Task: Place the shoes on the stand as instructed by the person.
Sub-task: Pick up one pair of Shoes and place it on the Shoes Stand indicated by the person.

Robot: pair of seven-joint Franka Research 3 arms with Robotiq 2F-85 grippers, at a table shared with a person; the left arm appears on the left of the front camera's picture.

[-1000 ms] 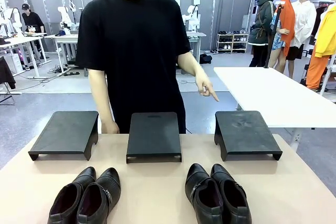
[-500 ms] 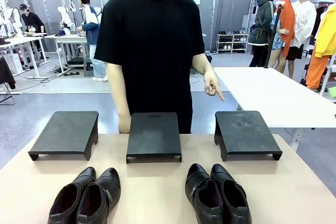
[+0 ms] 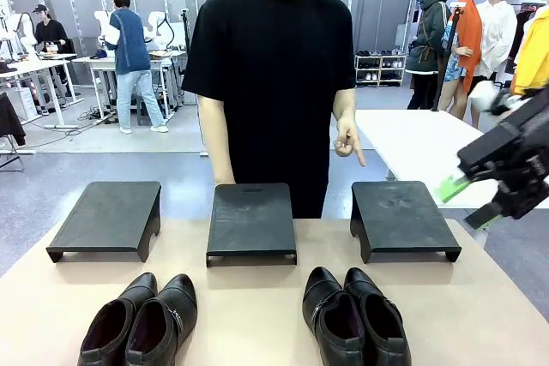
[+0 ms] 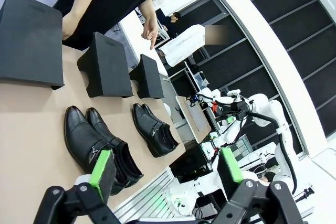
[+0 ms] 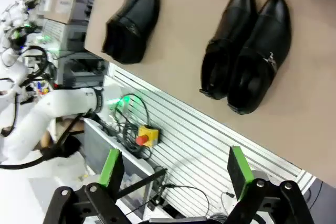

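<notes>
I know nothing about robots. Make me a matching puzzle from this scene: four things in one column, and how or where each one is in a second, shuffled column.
Things:
1. person's hand
2. right gripper
3. left pair of shoes
4. middle stand

States:
A. open, up in the air
B. centre of a row of three
C. side by side on the near part of the table
D. index finger pointing down

Pairs: 1-D, 2-A, 3-C, 4-B

Open tabletop (image 3: pixel 249 315) lies between left shoes (image 3: pixel 141 319) and right shoes (image 3: pixel 353 315); the person's hand (image 3: pixel 347 141) hangs, I think, behind the right stand (image 3: pixel 399 212).
</notes>
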